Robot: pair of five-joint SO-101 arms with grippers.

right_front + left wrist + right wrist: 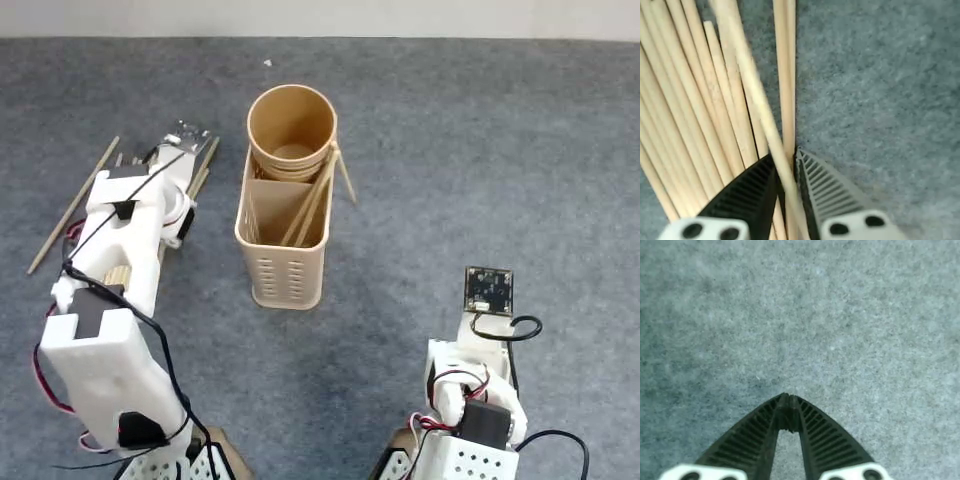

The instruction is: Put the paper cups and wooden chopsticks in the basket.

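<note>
The basket (285, 280) stands upright in the middle of a grey carpet (480, 150) that covers the whole work surface. A pale wall (320, 18) strip runs along the 12 o'clock edge of the high view, and a small white speck (267, 62) lies on the carpet near it.

Stacked cups (292, 125) sit in the basket's 12 o'clock compartment. Several sticks (310, 205) lean in the 6 o'clock compartment, and one thin stick (346, 180) slants just outside the rim at 2 o'clock.

My left arm lies at 9 o'clock from the basket, with my left gripper (785, 157) down over the loose chopsticks (695, 100) at about 10 o'clock. Its jaws are pinched onto one chopstick (754, 95), which crosses the pile at an angle. The rest lie side by side on the carpet. A stray chopstick (72, 205) lies apart, farther out toward 9 o'clock.

My right arm is folded at 5 o'clock, well apart from the basket. My right gripper (788, 399) points at bare carpet, its tips pressed together with nothing between them.
</note>
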